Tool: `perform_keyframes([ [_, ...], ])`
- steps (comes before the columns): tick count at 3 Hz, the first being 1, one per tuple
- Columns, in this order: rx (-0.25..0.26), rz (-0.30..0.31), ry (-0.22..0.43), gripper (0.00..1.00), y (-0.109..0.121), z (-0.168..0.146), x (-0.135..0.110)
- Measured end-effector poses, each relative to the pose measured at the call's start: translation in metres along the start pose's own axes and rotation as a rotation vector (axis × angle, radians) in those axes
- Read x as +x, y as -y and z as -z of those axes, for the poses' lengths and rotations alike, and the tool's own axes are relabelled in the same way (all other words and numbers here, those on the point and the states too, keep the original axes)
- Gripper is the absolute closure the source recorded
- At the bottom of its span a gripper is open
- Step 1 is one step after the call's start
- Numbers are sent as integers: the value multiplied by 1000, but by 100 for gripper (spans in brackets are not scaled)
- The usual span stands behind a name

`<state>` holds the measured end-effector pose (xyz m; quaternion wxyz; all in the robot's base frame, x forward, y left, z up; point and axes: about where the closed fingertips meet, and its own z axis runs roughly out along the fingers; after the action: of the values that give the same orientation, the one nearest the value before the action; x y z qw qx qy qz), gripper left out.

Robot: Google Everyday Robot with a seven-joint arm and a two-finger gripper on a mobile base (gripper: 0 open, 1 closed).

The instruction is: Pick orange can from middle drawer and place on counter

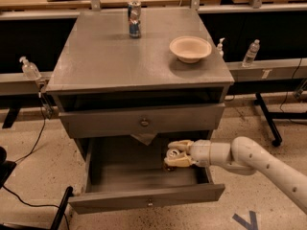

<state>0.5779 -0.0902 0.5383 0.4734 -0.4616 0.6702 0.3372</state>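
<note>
The middle drawer [120,174] is pulled open below the counter [115,56]; it is wide and grey, with a small knob on its front panel. My gripper [175,154] is inside the drawer at its right side, reaching in from the right. Its cream fingers [180,144] are closed above and below the orange can [172,154]. Only the can's silver top shows; the fingers hide most of its dark body. The can is held a little above the drawer floor.
A slim blue-and-silver can [135,19] stands at the counter's back middle. A cream bowl [190,49] sits at its right. A closed drawer [144,122] lies above the open one. Bottles [250,53] stand on side rails; cables lie on the floor at left.
</note>
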Motion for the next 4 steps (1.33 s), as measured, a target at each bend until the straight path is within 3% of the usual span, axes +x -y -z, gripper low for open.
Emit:
perform_keyframes([
  [1,-43,66,68,100,-22,33,-81],
  [2,-102,150,83,100,-37,62,-163],
  [4,-174,242,35,100,-29,88,-280],
])
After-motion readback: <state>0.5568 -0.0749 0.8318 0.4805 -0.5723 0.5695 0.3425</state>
